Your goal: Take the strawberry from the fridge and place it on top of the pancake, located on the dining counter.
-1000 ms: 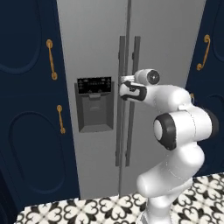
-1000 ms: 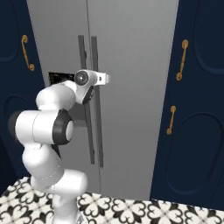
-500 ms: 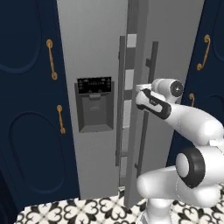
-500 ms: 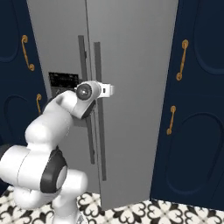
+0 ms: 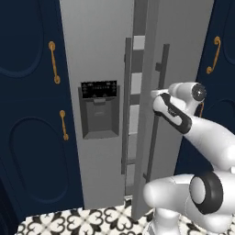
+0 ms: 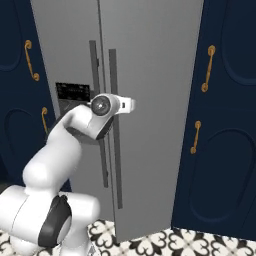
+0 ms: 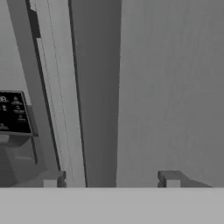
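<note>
Item: fridge (image 5: 101,59), light grey, filling the centre of both base views. Its right door (image 5: 183,55) stood slightly ajar; a narrow gap at centre top of the left base view showed pale shelf edges (image 5: 138,43) inside.

Item: right door handle (image 5: 156,114), long, dark grey, vertical, centre of the left base view. My gripper (image 5: 158,98) sat at it, centre right of that frame; whether my fingers were closed around the bar I could not tell.

Item: dispenser recess (image 5: 98,110), black-panelled, in the left door, also at the left edge of the hand view (image 7: 13,113).

Item: navy cabinets (image 6: 225,125) with gold handles (image 6: 207,67), flanking both sides.

Item: patterned floor tiles (image 5: 69,222), bottom edge.
</note>
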Controlling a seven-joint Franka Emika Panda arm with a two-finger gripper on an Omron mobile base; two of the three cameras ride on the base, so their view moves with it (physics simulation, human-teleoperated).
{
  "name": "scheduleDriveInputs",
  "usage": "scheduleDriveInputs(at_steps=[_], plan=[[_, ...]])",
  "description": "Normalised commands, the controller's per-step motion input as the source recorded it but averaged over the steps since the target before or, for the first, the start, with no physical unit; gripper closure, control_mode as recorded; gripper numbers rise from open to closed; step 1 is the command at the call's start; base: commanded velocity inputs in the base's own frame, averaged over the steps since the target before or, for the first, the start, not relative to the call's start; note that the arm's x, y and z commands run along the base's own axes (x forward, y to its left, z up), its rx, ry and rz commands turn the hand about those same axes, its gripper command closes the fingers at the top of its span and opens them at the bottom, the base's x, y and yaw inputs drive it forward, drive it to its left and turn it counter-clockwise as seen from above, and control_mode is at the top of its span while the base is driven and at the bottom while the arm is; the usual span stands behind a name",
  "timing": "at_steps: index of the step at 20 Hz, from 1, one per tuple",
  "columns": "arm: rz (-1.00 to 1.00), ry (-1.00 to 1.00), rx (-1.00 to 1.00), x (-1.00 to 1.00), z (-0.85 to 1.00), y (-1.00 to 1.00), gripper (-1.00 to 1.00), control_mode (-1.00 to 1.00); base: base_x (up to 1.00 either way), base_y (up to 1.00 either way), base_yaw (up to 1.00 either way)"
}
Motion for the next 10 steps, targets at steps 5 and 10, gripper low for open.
scheduleDriveInputs(at_steps=[5, 10], plan=[[0.0, -0.01, -0.16, -0.57, 0.5, 0.2, -1.0, -1.0, 0.0, 0.0, 0.0], [0.0, 0.09, -0.42, 0.07, 0.36, 0.87, -1.0, -1.0, 0.0, 0.0, 0.0]])
